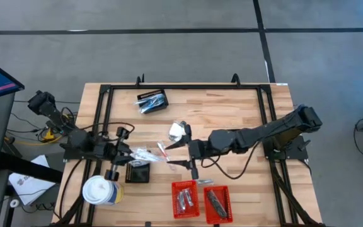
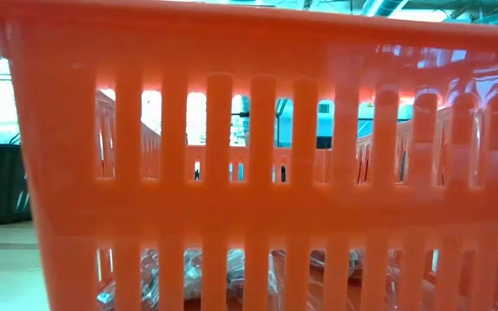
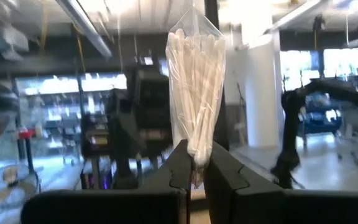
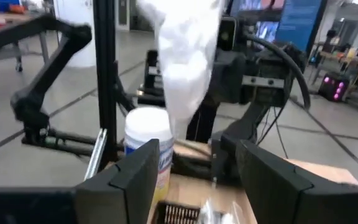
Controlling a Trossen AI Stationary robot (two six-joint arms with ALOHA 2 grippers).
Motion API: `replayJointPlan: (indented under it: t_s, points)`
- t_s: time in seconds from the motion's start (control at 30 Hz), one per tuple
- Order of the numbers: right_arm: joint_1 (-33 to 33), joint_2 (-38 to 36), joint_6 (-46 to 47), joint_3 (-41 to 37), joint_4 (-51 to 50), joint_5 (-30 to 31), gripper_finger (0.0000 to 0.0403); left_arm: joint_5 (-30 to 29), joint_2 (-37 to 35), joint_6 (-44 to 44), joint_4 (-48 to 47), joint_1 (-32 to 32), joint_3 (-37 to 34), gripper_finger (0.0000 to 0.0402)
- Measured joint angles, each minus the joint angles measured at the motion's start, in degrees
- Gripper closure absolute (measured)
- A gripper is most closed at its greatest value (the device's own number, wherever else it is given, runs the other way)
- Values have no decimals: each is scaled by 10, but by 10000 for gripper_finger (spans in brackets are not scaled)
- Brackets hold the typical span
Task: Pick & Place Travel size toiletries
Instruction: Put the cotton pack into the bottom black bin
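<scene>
Two dark arms reach over the wooden surface (image 1: 232, 107) from each side. By the left front corner stands a big white cup (image 1: 98, 190) with a lid. Next to it the left gripper (image 1: 133, 154) is pressed together on a clear packet of white sticks (image 1: 145, 153). In the left wrist view that packet (image 3: 194, 81) stands up tall between the dark fingers (image 3: 180, 165). A black basket (image 1: 137, 172) sits just in front of this gripper.

Farther back lies another black basket (image 1: 152, 101) with silvery things in it. Near the middle is a white packet (image 1: 178, 131), close to the right gripper (image 1: 176, 154), and a thin pinkish tube (image 1: 162, 150) lies between the two grippers. The right gripper has its fingers spread wide and holds nothing. In its wrist view a white packet (image 4: 188, 56) shows blurry ahead of the open fingers (image 4: 132, 174), and the white cup (image 4: 148, 140) is beyond them.

At the front edge sit two red baskets. One (image 1: 185, 199) holds silvery tubes and the other (image 1: 218, 204) holds dark grey sticks. The low view is filled by a red basket wall (image 2: 249, 173) with silvery packets behind its slots.
</scene>
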Motion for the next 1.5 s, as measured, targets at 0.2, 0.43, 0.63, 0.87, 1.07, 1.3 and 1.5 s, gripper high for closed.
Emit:
replayJointPlan:
  t_s: [0.2,0.43,0.63,0.87,1.07,1.3,1.5]
  points:
    - [0,10,-12,0,68,-9,193,-6,14,33,63,8,-10,390]
    - [-1,10,-16,0,112,-14,191,-6,19,37,74,14,-11,391]
    - [-6,10,-16,0,112,-14,189,12,19,66,112,24,-11,391]
    - [-26,10,-15,0,126,-13,187,73,50,47,143,73,-11,391]
    - [-30,23,-12,1,142,-14,186,75,83,38,172,94,-11,391]
    - [-31,59,-10,2,170,-14,189,78,87,34,175,95,-11,391]
    - [-30,55,-15,2,177,-14,189,80,87,34,173,95,-11,391]
